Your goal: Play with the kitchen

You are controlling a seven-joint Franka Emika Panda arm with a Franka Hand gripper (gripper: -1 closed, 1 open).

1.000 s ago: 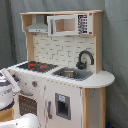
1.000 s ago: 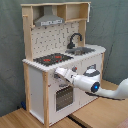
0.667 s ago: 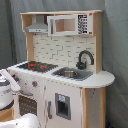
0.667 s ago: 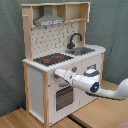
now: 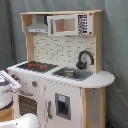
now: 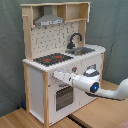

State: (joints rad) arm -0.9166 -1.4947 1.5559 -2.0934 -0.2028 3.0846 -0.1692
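The kitchen (image 5: 60,75) (image 6: 65,60) is a white and light-wood toy with a black-red hob (image 5: 35,65) (image 6: 52,59), a grey sink (image 5: 70,73) (image 6: 82,50) and a black tap (image 5: 85,57) (image 6: 75,39). In the second exterior view my arm reaches in from the right. Its gripper (image 6: 56,75) sits level with the front panel, just under the hob and above the oven door (image 6: 62,97), close to the knobs (image 6: 74,69). In the first exterior view the gripper (image 5: 13,81) shows at the left edge, in front of the oven side.
A hood (image 5: 37,25) (image 6: 49,21) and microwave shelf (image 5: 62,25) top the tile-patterned back. The toy stands on wooden boards (image 6: 100,112) before a grey curtain (image 6: 112,25). Part of my white arm (image 5: 22,121) fills the first exterior view's lower left corner.
In the second exterior view the gripper has kept its place at the kitchen's front panel. The kitchen itself has not moved.
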